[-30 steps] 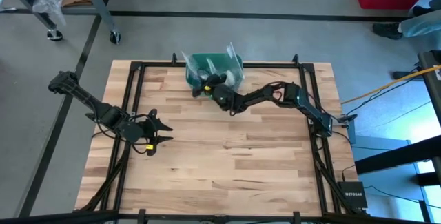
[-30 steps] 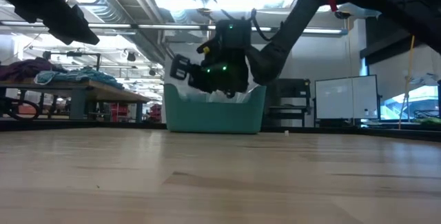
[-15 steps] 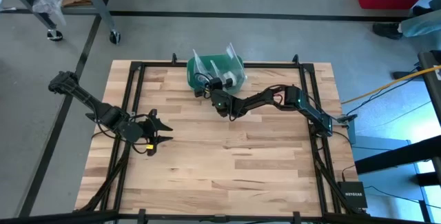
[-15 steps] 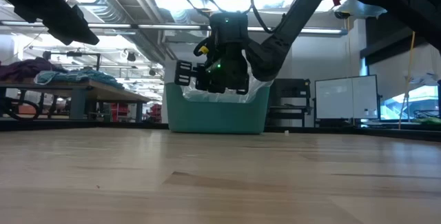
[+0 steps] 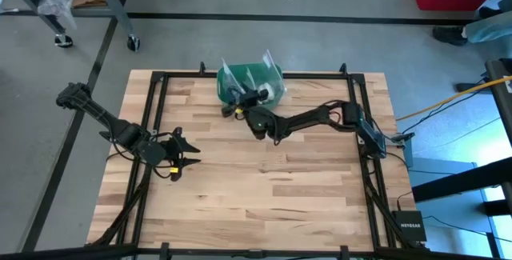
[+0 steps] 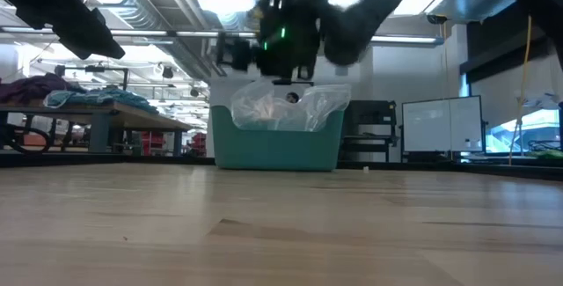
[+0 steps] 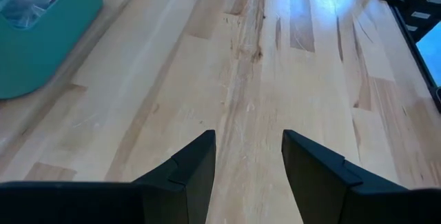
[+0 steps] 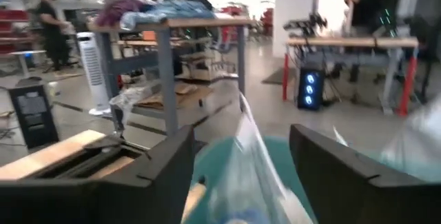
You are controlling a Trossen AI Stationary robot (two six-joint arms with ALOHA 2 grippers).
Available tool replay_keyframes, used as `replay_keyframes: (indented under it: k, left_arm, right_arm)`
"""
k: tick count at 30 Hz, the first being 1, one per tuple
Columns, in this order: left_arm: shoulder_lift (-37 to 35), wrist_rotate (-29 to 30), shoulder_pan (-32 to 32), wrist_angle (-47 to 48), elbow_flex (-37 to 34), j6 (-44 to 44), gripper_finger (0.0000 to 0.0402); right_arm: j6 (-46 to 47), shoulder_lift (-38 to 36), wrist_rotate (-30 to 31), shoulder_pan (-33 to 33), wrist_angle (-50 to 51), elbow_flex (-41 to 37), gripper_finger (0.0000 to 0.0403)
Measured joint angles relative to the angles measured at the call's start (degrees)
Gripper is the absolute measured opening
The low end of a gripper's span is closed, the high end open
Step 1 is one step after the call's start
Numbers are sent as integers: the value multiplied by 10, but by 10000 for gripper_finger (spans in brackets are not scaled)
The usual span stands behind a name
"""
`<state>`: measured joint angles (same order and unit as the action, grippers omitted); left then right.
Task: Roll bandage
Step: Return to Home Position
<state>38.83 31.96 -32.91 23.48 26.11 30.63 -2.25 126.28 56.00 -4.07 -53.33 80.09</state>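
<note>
The bandage is hidden in every view. A green bin (image 5: 252, 82) with clear plastic bags in it stands at the table's far edge, near the middle. My right gripper (image 8: 241, 176) hovers open just above the bin's near rim, pointing level toward the far side; in the low view it (image 6: 281, 35) hangs clear above the bags. My left gripper (image 7: 248, 162) is open and holds nothing, above the bare wood at the table's left (image 5: 188, 152).
Black frame rails (image 5: 156, 116) run along the table's left, right and far sides. The wooden top (image 5: 264, 188) between the arms and toward the near edge is bare. Beyond the far edge are workbenches (image 8: 172, 24) and people in the room.
My right gripper has risen from inside the bin to above its rim and has drawn back a little toward the table's near edge, rolling its wrist. The plastic bags, earlier partly covered by the gripper, now show above the bin's rim.
</note>
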Motion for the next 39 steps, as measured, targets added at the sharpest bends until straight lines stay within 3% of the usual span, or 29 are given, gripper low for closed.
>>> replay_keyframes:
  k: [4, 6, 8, 12, 15, 19, 24, 29, 33, 39]
  left_arm:
    - [0, 0, 0, 0, 0, 0, 159]
    - [0, 0, 0, 0, 0, -7, 159]
    - [0, 0, 0, 0, 0, -19, 159]
    - [-3, -17, 4, -2, 0, -59, 159]
    - [-13, -40, 15, -1, 0, -89, 159]
    - [-52, -37, 33, -3, -5, -136, 147]
    - [-139, -33, 62, 1, -18, -180, 118]
    - [-232, -28, 89, -6, -31, -213, 80]
    - [-297, -26, 103, -3, -60, -204, 51]
    - [-363, -18, 113, -40, -114, -162, 23]
  right_arm:
    - [-59, -51, -5, 31, 27, 0, 252]
    - [-73, -86, -57, 45, 72, 0, 252]
    - [-67, -122, -181, 56, 136, 0, 250]
    - [5, -181, -534, 55, 295, 0, 241]
    - [84, -213, -652, 44, 420, 0, 227]
    - [95, -245, -645, 43, 555, -8, 185]
    - [70, -311, -662, 45, 553, -88, 113]
    - [67, -411, -661, 26, 468, -234, 48]
    - [86, -510, -653, 20, 340, -379, 9]
    - [137, -660, -581, 22, 145, -593, 18]
